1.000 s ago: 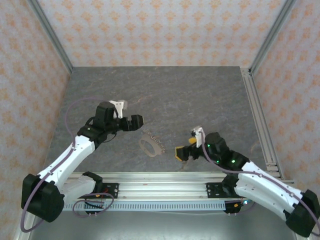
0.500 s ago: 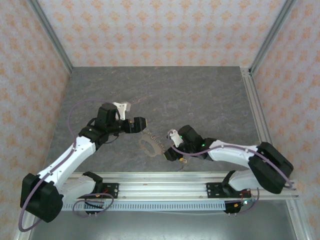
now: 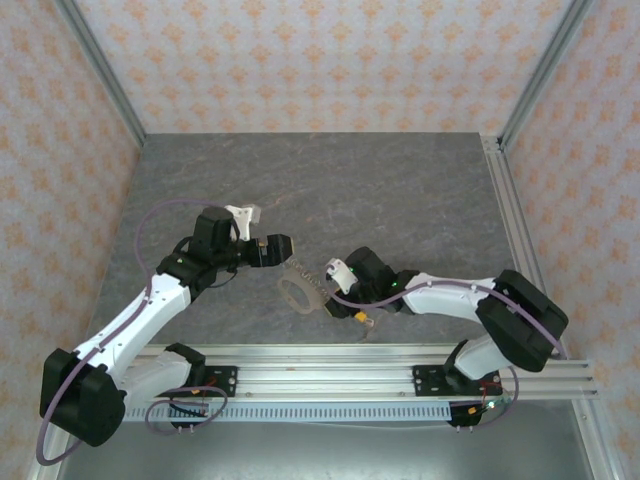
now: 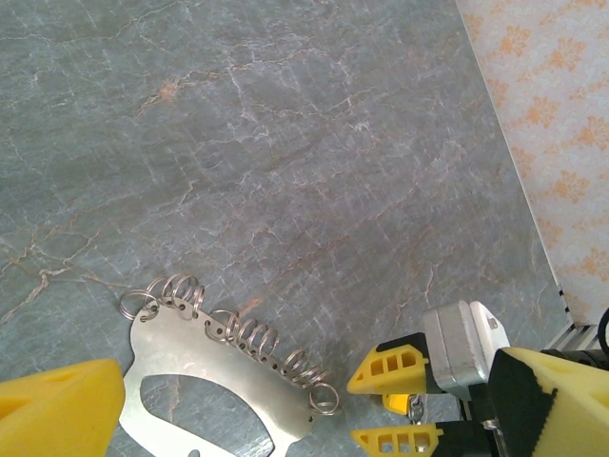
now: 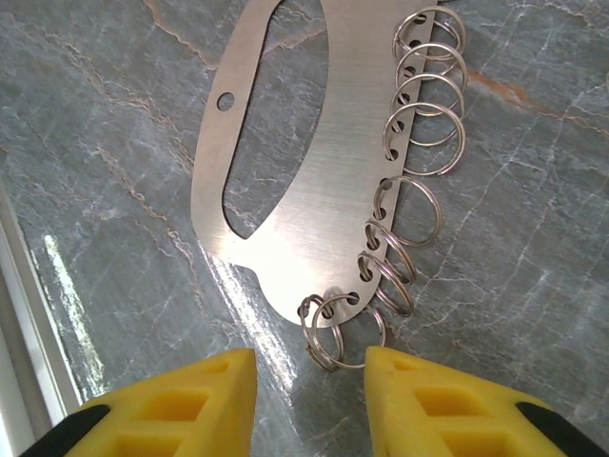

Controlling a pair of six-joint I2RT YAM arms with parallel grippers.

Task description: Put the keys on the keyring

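Keyring (image 5: 347,190), a flat metal plate with an oval cut-out and a row of split rings along one edge, lies flat near the middle of the grey counter (image 3: 400,190). At its 4 o'clock end the right gripper (image 5: 309,395) is narrowed, with a gap between its tips. The end ring lies just at the tips, and nothing is clamped. At the plate's 11 o'clock, the left gripper (image 3: 280,248) stands spread wide. The key (image 3: 362,318) lies on the counter at 4 o'clock of the plate, near the right gripper.
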